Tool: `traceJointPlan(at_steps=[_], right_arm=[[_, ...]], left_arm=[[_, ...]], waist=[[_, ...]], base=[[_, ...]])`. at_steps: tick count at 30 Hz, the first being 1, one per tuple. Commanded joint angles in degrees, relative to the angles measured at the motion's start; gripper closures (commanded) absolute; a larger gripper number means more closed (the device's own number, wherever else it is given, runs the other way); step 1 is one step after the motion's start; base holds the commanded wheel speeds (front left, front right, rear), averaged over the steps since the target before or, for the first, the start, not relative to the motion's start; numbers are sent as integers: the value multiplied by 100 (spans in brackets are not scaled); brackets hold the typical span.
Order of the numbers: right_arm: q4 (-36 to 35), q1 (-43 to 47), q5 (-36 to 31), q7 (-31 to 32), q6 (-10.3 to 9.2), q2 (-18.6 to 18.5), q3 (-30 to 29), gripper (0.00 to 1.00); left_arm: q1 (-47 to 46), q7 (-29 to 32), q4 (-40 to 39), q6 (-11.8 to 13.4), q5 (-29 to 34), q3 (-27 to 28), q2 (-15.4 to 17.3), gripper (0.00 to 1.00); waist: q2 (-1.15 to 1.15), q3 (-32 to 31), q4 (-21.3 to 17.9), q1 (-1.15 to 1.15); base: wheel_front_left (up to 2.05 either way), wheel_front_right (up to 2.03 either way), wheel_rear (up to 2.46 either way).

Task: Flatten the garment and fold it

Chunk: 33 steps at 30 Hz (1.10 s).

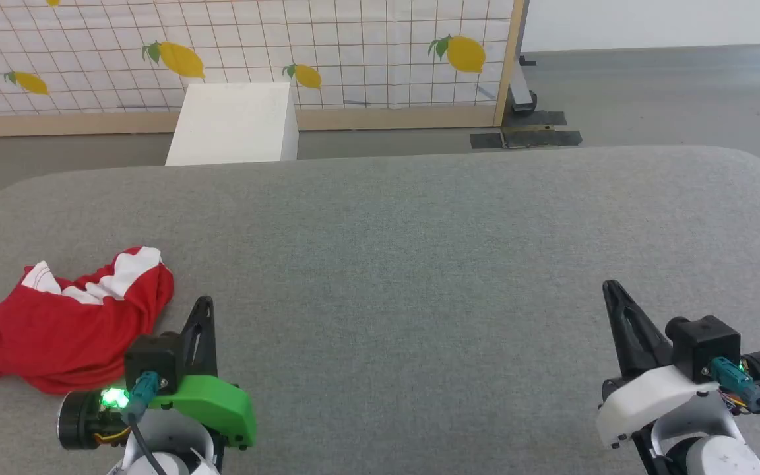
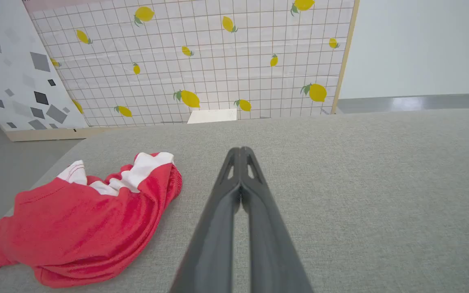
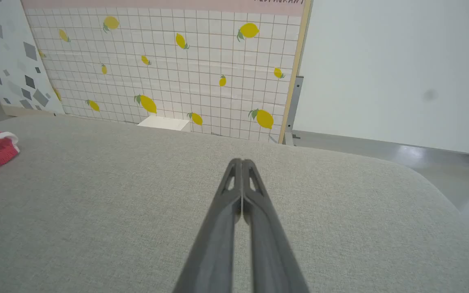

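With both finger pairs pressed together and gripping nothing, left gripper and right gripper sit low over the grey fabric-covered table, tips pointing at its far edge. Garment lies crumpled just left of the left fingers, level with their base, with a gap to the fingers in the left wrist view. Red bulk nearer, white panels on the far side. Well apart from the right fingers. Past the fingertips, beyond the table: white box, then lemon-print grid panel.
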Motion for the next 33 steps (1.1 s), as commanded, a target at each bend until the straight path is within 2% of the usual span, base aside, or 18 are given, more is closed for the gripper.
traceJointPlan(at_steps=[1, 19, 33], right_arm=[[2, 0, 3, 0, 0, 0, 0, 0], [178, 53, 286, -210, -1, 0, -4, 0], [347, 87, 513, -388, -2, 0, 0, 0]], left_arm=[[-1, 0, 1, 0, -2, -3, 1, 0], [25, -209, 140, 23, -141, -81, -3, 0], [60, -386, 219, 44, -239, -76, -7, 0]], waist=[[0, 0, 0, 0], [0, 4, 46, 0], [0, 6, 329, 0]], base=[[0, 0, 0], [0, 0, 0], [0, 0, 0]])
